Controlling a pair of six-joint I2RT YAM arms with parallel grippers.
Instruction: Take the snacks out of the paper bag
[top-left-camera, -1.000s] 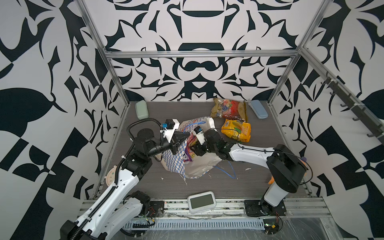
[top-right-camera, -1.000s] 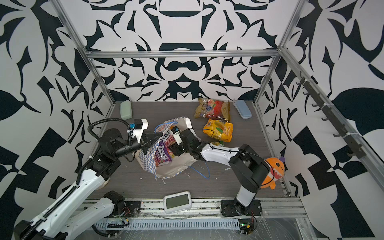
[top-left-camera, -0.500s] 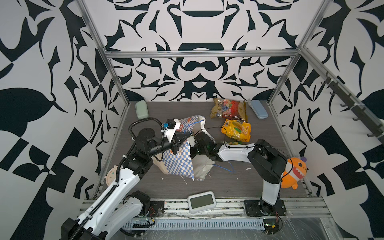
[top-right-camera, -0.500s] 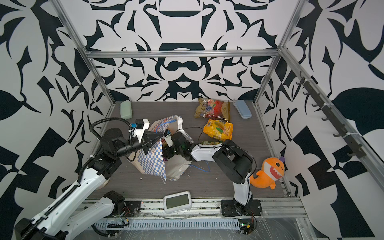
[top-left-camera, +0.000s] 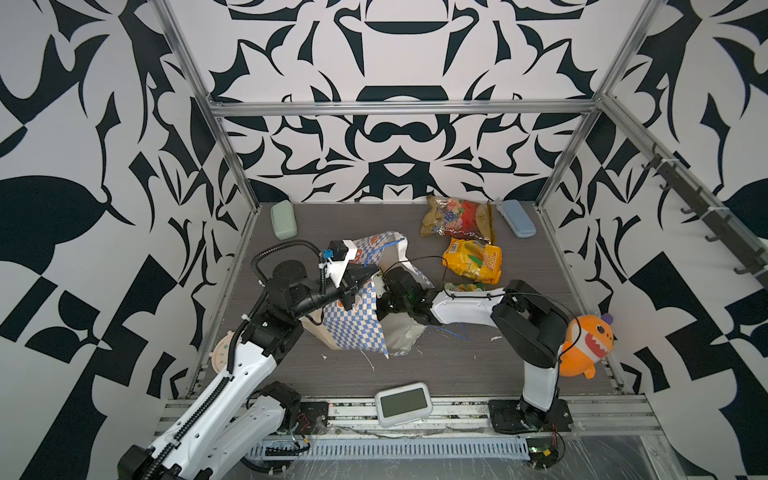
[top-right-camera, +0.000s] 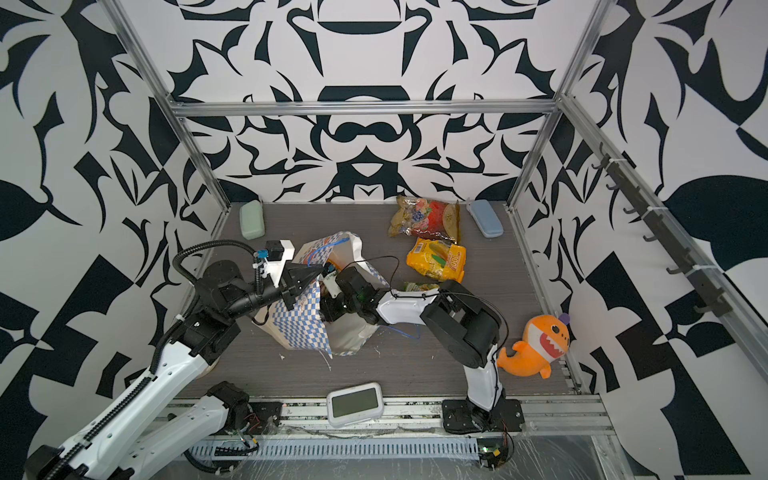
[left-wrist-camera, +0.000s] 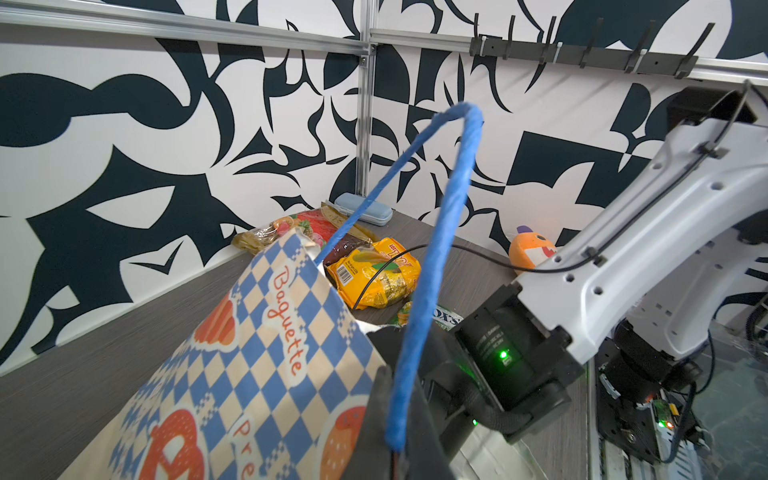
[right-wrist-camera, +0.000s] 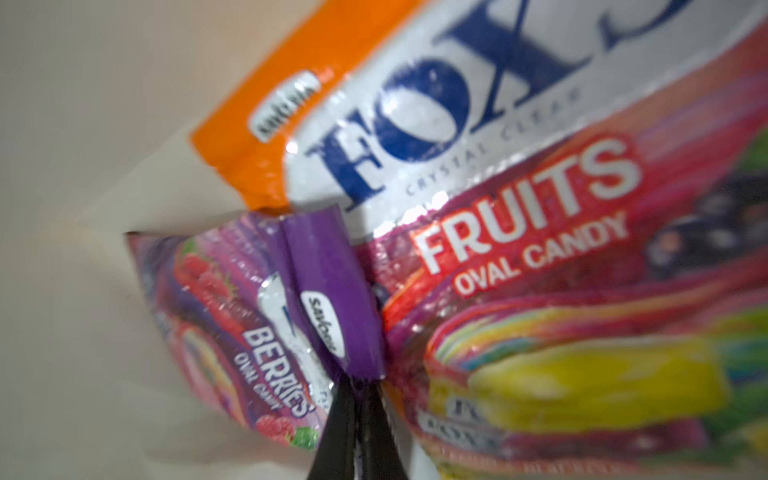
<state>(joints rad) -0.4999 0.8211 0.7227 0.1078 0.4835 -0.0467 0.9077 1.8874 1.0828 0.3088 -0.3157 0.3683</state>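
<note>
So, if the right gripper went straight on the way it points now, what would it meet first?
The purple packet: the right gripper, inside the paper bag, is shut on its folded edge. Pushing on would likely press it against the orange packet beside it; depth is unclear.

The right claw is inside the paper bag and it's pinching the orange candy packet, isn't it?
Not the orange one. The right gripper, inside the paper bag, is shut on the top edge of the purple candy packet. The orange candy packet lies beside it, ungripped. The right wrist view shows it.
</note>
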